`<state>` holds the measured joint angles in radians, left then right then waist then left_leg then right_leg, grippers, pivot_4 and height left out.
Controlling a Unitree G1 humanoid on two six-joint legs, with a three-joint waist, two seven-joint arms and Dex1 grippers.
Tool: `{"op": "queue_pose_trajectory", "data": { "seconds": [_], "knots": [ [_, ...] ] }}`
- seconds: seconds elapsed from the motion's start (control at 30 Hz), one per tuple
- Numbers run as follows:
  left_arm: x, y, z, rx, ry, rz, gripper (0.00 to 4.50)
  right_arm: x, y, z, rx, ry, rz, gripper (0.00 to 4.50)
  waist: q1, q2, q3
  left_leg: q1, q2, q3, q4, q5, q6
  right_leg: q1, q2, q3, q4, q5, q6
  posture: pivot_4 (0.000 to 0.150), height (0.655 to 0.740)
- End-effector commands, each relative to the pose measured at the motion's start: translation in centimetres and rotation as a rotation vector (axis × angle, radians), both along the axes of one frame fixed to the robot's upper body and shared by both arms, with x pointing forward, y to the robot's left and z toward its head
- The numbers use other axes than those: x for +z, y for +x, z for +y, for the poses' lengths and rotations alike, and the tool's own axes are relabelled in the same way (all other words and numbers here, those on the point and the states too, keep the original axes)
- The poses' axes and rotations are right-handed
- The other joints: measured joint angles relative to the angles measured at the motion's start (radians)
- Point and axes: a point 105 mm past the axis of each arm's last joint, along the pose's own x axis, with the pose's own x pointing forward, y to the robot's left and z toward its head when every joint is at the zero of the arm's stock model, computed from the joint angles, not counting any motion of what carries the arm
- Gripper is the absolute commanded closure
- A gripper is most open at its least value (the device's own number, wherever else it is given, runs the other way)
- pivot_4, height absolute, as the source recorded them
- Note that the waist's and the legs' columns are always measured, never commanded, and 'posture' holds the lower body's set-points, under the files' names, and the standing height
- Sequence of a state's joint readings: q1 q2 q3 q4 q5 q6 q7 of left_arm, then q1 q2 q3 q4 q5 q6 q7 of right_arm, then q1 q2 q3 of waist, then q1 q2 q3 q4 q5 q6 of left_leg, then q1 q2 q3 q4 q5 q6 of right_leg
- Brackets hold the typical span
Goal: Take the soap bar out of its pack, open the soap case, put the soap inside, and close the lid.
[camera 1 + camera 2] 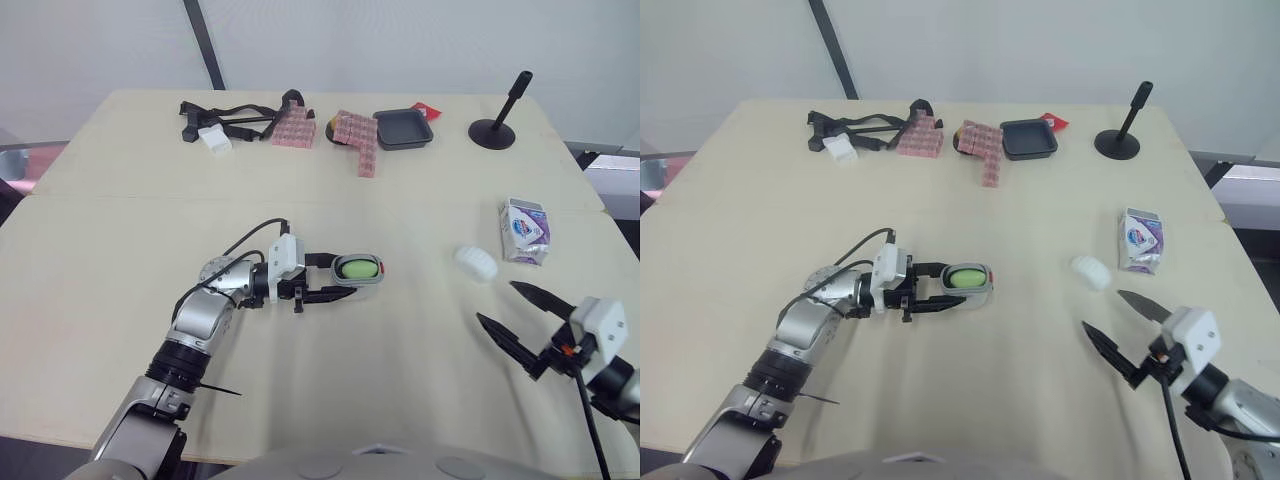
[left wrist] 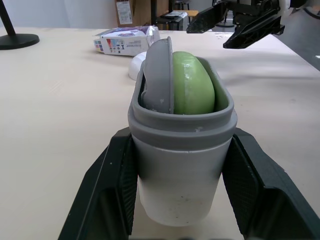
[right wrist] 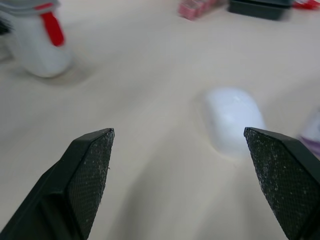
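Right hand (image 1: pixel 495 302) spread wide, empty; white bar (image 1: pixel 475 264) just ahead on desk (image 1: pixel 120 250), pack (image 1: pixel 524 231) beyond it. Left hand (image 1: pixel 343 277) clamped on soap case (image 1: pixel 372 281), green bar (image 1: pixel 358 268) inside.

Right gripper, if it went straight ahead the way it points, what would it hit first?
Most likely the white oval object, which lies ahead and a little off centre between the fingers of the open right gripper. One finger would probably touch it first, though depth is hard to judge.

soap case (image 2: pixel 182 165): grey, paler base; soap (image 2: pixel 192 90): green; pack (image 1: pixel 523 230): white, purple-blue print; counter (image 1: pixel 400 200): beige; tray (image 1: pixel 403 128): black; blocks (image 1: pixel 358 140): pink.
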<state>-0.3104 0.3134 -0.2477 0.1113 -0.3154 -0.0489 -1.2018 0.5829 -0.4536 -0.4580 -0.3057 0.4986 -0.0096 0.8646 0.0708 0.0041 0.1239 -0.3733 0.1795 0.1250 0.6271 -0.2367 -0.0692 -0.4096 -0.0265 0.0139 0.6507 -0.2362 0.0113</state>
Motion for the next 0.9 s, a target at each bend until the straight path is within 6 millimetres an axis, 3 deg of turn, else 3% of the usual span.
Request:
{"op": "queue_pose_trajectory", "data": {
  "seconds": [0.03, 0.63, 0.9],
  "knots": [
    [1.3, -0.5, -0.2, -0.037, -0.037, -0.022, 2.63, 0.2, -0.7, -1.2, -0.045, -0.024, -0.020, 0.05, -0.003, 0.000, 0.000, 0.000, 0.000, 0.000, 0.000, 0.000, 0.000, 0.000, 0.000, 0.000, 0.000, 0.000, 0.000, 0.150, 0.7400],
    [1.6, -1.0, -0.9, -0.102, -0.013, -0.043, 2.63, 0.5, -0.1, -2.3, -0.037, -0.011, 0.006, 0.05, -0.017, 0.001, -0.001, 0.000, -0.001, -0.001, 0.000, 0.001, 0.001, 0.001, -0.001, -0.001, 0.000, 0.000, 0.000, 0.150, 0.7400],
    [1.2, -0.8, -0.9, -0.109, 0.007, -0.051, 2.63, 2.3, 1.4, -1.5, 0.101, -0.062, 0.284, 0.05, -0.017, 0.002, -0.001, 0.002, -0.001, -0.001, 0.000, 0.001, 0.001, 0.003, -0.001, -0.001, 0.000, 0.000, 0.001, 0.150, 0.7400]
  ]
}}
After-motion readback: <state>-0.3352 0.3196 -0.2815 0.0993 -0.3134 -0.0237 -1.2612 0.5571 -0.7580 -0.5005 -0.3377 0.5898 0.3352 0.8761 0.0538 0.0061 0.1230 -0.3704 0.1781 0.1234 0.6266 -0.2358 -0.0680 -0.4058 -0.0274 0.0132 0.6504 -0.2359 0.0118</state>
